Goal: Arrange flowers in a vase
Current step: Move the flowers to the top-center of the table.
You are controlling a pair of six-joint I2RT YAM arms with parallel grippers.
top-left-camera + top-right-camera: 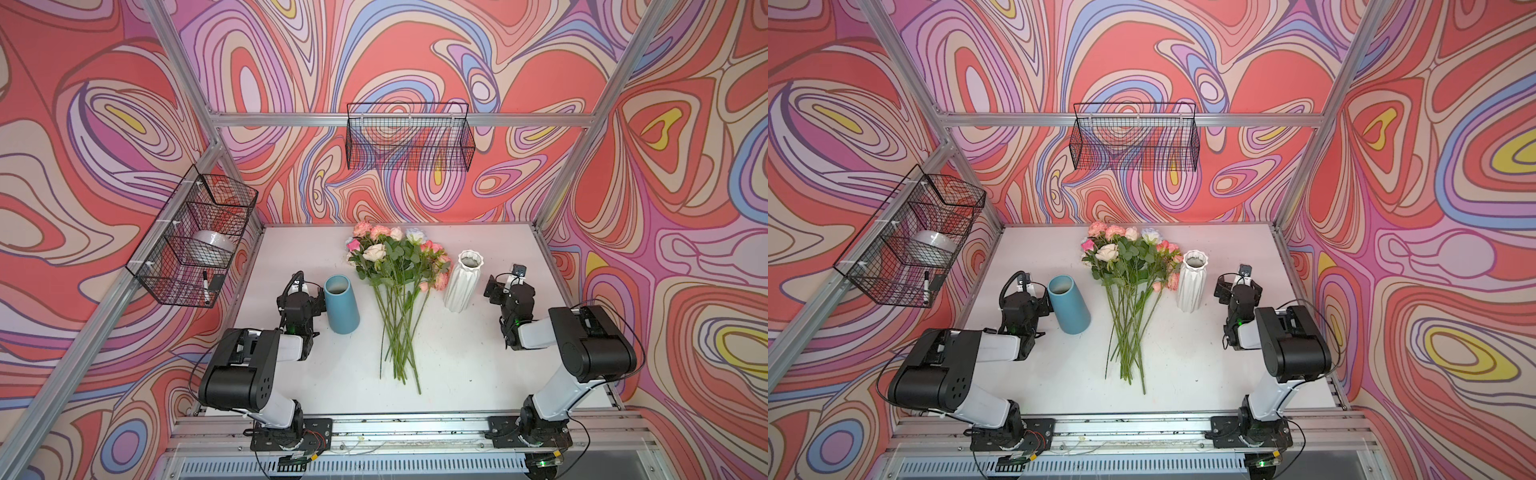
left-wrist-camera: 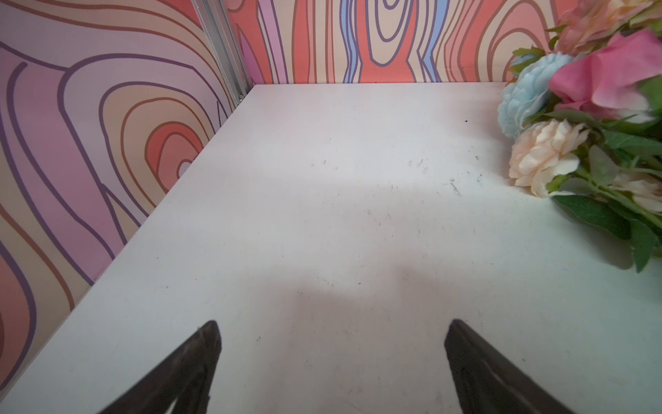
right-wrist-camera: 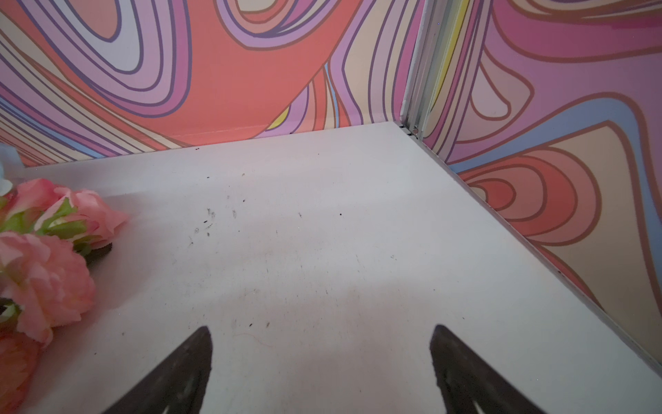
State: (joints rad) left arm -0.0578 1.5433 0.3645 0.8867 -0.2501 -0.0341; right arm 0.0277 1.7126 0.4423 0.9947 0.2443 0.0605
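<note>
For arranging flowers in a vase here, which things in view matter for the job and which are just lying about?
For the job: flowers, blue vase, white ribbed vase.
Just lying about: side wire basket, the marker and white round object in it, back wire basket.

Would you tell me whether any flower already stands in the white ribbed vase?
No, in a top view the white ribbed vase has an empty mouth, and the flowers lie bundled on the table.
</note>
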